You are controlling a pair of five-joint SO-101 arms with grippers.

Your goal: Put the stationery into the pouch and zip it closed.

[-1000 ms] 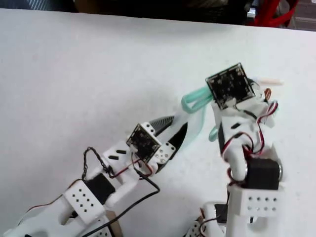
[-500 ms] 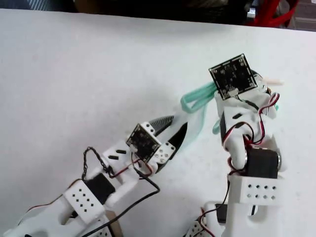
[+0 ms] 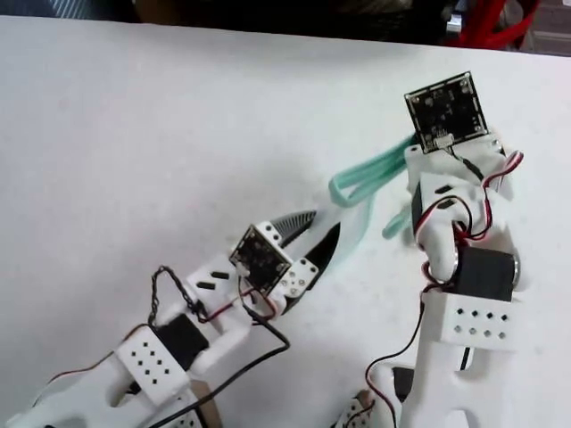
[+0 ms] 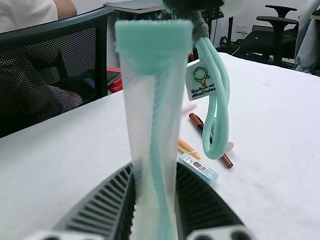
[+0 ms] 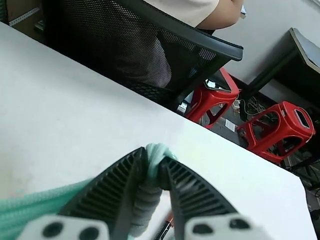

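Note:
The pouch (image 4: 152, 125) is clear plastic with a mint zip band, and my left gripper (image 4: 155, 170) is shut on its lower end, holding it up off the table. In the high view the left gripper (image 3: 312, 229) sits mid-table with the pouch (image 3: 357, 223) stretching toward the right arm (image 3: 464, 267). A mint cord loop (image 4: 218, 100) and a white tag (image 4: 200, 82) hang from the pouch's far end. My right gripper (image 5: 154, 159) is shut on the grey end of that cord (image 5: 30, 210). Loose stationery lies under the pouch: a brown pen (image 4: 207, 135), an orange pen (image 4: 189, 148) and a small blue-labelled piece (image 4: 198, 167).
The white table (image 3: 161, 125) stretches wide to the left and back. Behind its far edge stand a black mesh chair (image 5: 150, 55) and red stools (image 5: 280, 125). Black cables (image 3: 187, 290) trail along the left arm near the front edge.
The right arm has moved back and to the right, the mint cord loop still hanging slack. The left arm has held its place.

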